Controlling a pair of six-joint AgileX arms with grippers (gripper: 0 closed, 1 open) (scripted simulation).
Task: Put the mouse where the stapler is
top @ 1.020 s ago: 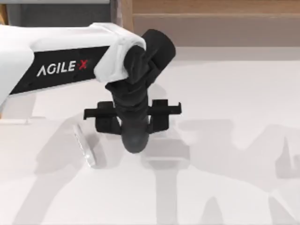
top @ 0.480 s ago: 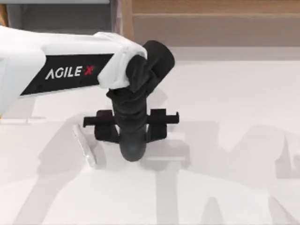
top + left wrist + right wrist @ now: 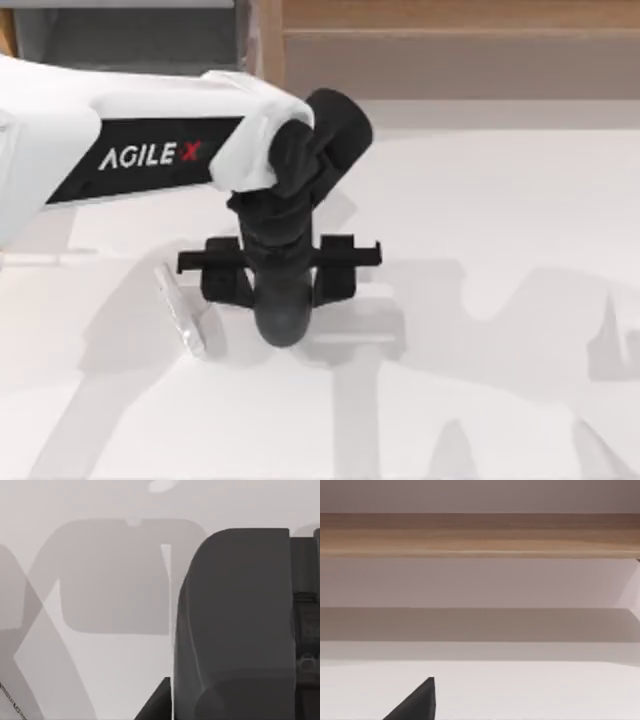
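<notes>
A white, flat, elongated object [image 3: 181,309] lies on the table [image 3: 500,300] just beside the left gripper [image 3: 283,325], whose finger opening I cannot tell.

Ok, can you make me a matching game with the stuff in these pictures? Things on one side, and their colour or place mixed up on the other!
Things:
1. left arm
2. left end effector
3. wooden board
4. slim pale object

Colour or place:
A. brown, along the back
B. lying on the table, just left of the end effector
C. white, with lettering on a black panel
D. dark, hanging over the table's middle

Pairs: 1-C, 2-D, 3-A, 4-B
</notes>
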